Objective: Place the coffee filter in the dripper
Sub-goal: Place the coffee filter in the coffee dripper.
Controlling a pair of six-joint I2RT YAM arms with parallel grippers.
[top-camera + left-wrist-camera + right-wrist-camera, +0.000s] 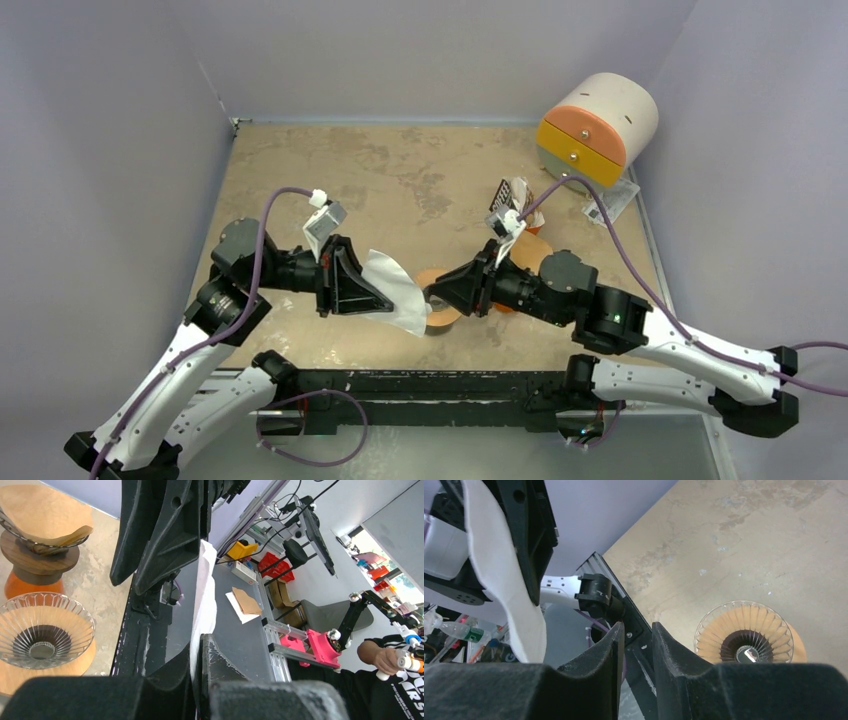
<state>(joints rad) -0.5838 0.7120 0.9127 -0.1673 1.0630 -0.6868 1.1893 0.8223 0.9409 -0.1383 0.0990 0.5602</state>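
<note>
My left gripper (385, 303) is shut on a white paper coffee filter (398, 288) and holds it off the table, just left of the dripper. In the left wrist view the filter (206, 595) is pinched edge-on between the jaws of the left gripper (200, 640). The dripper (440, 312) is ribbed clear glass on a wooden ring; it stands empty in the left wrist view (42, 632) and the right wrist view (744, 632). My right gripper (432, 292) is over the dripper, opposite the left one, its jaws slightly apart and empty (638, 627). The filter also hangs at the upper left of the right wrist view (506, 580).
A second dripper stand with a brown filter (42, 520) stands behind the glass one, under my right arm (530, 250). A white cylinder with orange and yellow drawers (598, 125) sits at the back right, with a small packet (510, 195) near it. A black rail (440, 385) runs along the table's near edge.
</note>
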